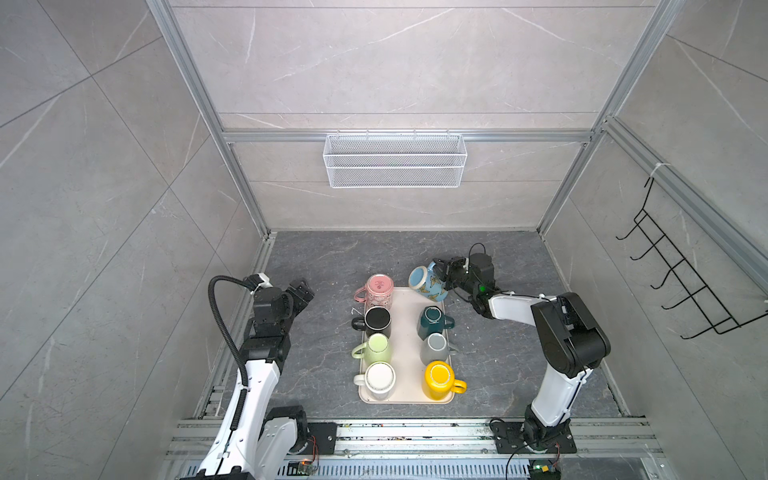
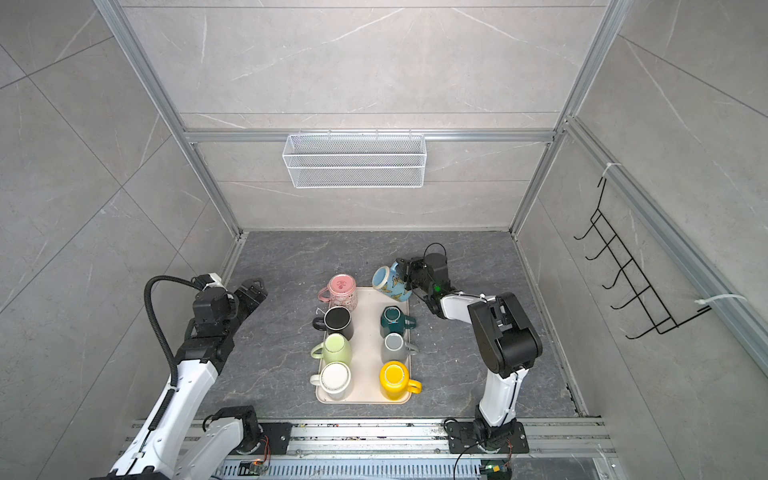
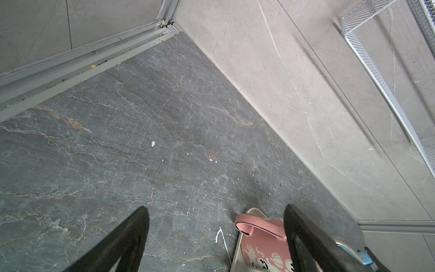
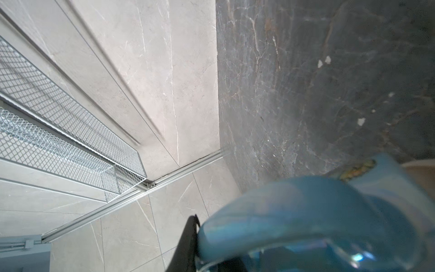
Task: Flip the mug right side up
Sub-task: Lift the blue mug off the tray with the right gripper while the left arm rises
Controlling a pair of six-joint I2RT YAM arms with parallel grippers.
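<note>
The mug [image 1: 424, 283] [image 2: 388, 282] is light blue with butterfly prints. In both top views it hangs tilted on its side over the tray's far right corner, base pointing left. My right gripper [image 1: 444, 272] [image 2: 406, 272] is shut on its handle [image 4: 306, 207]; one black finger [image 4: 188, 242] presses against the handle and the other is hidden behind it. My left gripper [image 1: 305, 291] [image 2: 255, 289] [image 3: 215, 208] stands open over the bare floor, left of the pink mug [image 1: 376, 289] [image 3: 263, 247], with nothing between its fingers.
A cream tray [image 1: 409, 353] [image 2: 368, 353] carries several other mugs in two rows, among them black [image 1: 377, 320], teal [image 1: 432, 320] and yellow [image 1: 438, 378]. A white wire basket [image 1: 395, 160] hangs on the back wall. A black hook rack [image 1: 681, 270] is on the right wall.
</note>
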